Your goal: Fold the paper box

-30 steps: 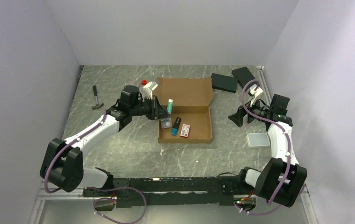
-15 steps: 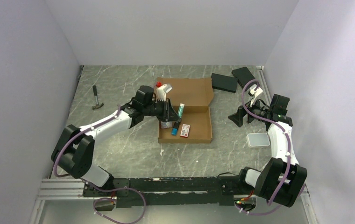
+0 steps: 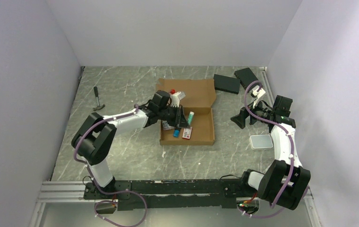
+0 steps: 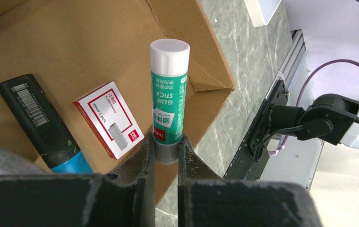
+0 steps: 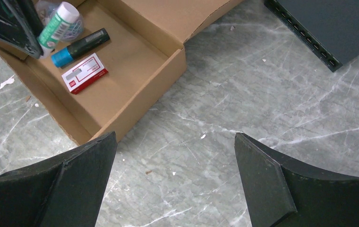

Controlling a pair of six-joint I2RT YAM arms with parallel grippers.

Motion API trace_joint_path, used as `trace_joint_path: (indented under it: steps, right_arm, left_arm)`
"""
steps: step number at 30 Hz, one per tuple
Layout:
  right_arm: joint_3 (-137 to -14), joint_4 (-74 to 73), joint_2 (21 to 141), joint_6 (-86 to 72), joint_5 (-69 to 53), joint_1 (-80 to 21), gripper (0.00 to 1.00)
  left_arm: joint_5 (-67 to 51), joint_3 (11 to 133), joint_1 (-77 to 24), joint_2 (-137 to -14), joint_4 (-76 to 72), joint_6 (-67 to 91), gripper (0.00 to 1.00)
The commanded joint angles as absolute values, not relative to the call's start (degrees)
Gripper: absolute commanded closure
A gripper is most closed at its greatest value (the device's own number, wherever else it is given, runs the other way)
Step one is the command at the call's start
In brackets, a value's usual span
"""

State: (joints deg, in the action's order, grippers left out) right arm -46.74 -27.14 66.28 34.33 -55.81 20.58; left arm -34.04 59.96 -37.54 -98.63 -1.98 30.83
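Observation:
The brown paper box [image 3: 202, 125] lies open mid-table, its lid flap [image 3: 194, 92] laid back toward the far wall. My left gripper [image 3: 183, 120] hovers over the box's inside, shut on a green glue stick [image 4: 169, 99] by its grey base; the white cap points away. Below the stick, on the box floor [image 4: 88, 42], lie a black marker with a blue end [image 4: 40, 123] and a small red-and-white carton [image 4: 109, 118]. My right gripper [image 3: 243, 118] stands open over bare table to the right of the box [image 5: 135, 61], nothing between its fingers.
Two black slabs [image 3: 227, 83] [image 3: 246, 76] lie at the back right, one seen in the right wrist view [image 5: 329, 23]. A small grey tray [image 3: 261, 141] sits by the right arm. A hammer [image 3: 97, 99] lies far left. A clear packet [image 3: 168, 125] rests in the box's left part.
My left arm has swung right, carrying the glue stick from the box's left edge to over its inside. The right arm has not moved.

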Motion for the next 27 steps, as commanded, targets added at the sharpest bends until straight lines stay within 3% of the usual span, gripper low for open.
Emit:
trace_joint_path:
  steps: [1, 5, 11, 20, 24, 27]
  right_arm:
    - [-47.1, -26.4, 66.0, 35.3, -57.6, 20.5, 0.00]
    - [-47.0, -26.4, 65.9, 35.4, -57.6, 20.5, 0.00]
    - [-47.1, -26.5, 66.0, 35.5, -57.6, 20.4, 0.00]
    - [-47.2, -26.5, 65.9, 35.0, -58.2, 20.5, 0.00]
    - [-47.3, -26.2, 66.0, 34.4, -59.2, 20.5, 0.00]
    - [-47.3, -25.7, 66.1, 33.2, -60.5, 20.4, 0.00]
  left_arm:
    - [-32.8, 63.9, -38.7, -101.3, -1.9, 31.1, 0.82]
    - [-32.1, 64.5, -39.0, -102.7, -1.2, 31.9, 0.68]
    - [-30.2, 64.0, -39.2, -101.5, -0.2, 31.3, 0.38]
    - [-17.5, 61.3, -37.8, -90.3, 6.6, 24.9, 0.28]
    - [-13.7, 57.8, -33.8, -83.4, 6.9, 24.3, 0.16]
    - [-13.4, 55.0, -28.4, -78.9, 6.1, 25.9, 0.01]
